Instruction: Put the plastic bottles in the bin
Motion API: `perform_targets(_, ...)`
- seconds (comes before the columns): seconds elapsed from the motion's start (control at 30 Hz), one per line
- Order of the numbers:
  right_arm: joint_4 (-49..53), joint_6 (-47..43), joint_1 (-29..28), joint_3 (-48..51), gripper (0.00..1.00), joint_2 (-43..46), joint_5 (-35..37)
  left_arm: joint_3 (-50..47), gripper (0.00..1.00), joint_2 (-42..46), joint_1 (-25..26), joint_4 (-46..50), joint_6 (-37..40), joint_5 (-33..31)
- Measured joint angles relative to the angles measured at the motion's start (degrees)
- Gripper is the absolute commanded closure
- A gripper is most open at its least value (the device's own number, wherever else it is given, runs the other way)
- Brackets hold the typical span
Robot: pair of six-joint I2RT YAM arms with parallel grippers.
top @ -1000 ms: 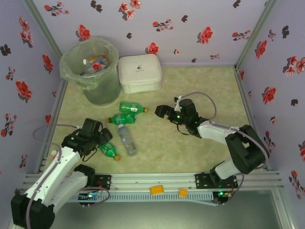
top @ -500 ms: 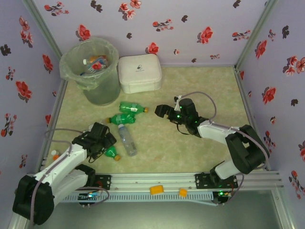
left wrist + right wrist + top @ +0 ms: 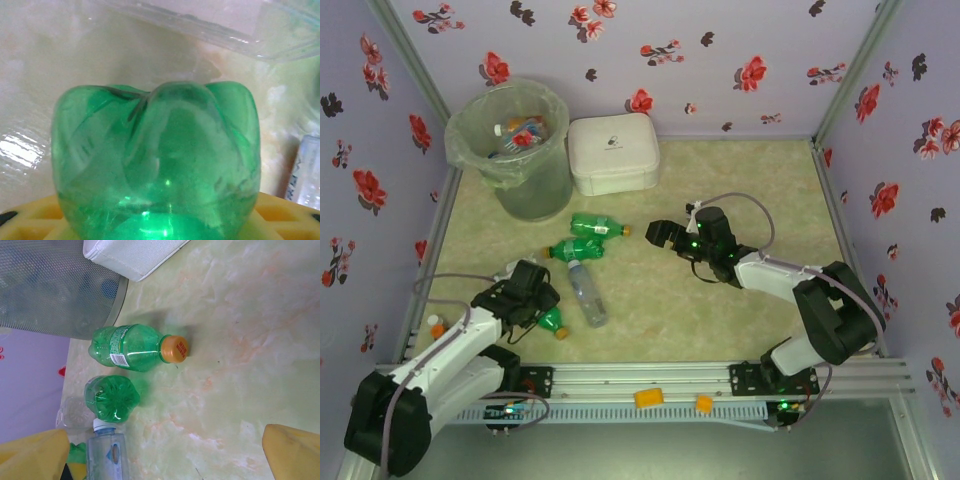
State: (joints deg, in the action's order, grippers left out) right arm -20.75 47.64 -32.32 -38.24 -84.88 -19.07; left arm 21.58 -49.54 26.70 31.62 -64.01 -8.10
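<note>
Since the tall, round, translucent grey-green bin [image 3: 510,150] stands in the far left corner holding several bottles, I work nearby. My right gripper [image 3: 658,233] hangs wide open and empty. My left gripper [image 3: 540,308] straddles a small, glossy green plastic bottle [image 3: 155,160] with a lobed base, lying on its side; it is clamped.

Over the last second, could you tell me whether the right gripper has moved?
No. The right gripper is in the same spot, at the same distance from the white box.
</note>
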Motion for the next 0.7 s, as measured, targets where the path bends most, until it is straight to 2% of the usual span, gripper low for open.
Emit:
perform_targets(0.17,0.0,0.0,-0.2,0.0,0.00,0.0,0.0,1.0,0.48,3.3,0.5,1.6,-0.1,-0.8)
perform_targets(0.33,0.0,0.0,-0.7,0.0,0.00,0.6,0.0,7.4,0.51,5.7,1.0,3.1,2.1,-2.5)
perform_targets(0.5,2.1,-1.5,-0.7,0.0,0.00,4.0,0.0,16.3,0.52,5.0,1.1,1.3,8.7,-4.9)
perform_targets(0.7,11.0,-6.3,-0.7,-1.2,0.00,10.1,2.3,27.4,0.57,-1.9,1.0,-5.2,19.7,-6.6)
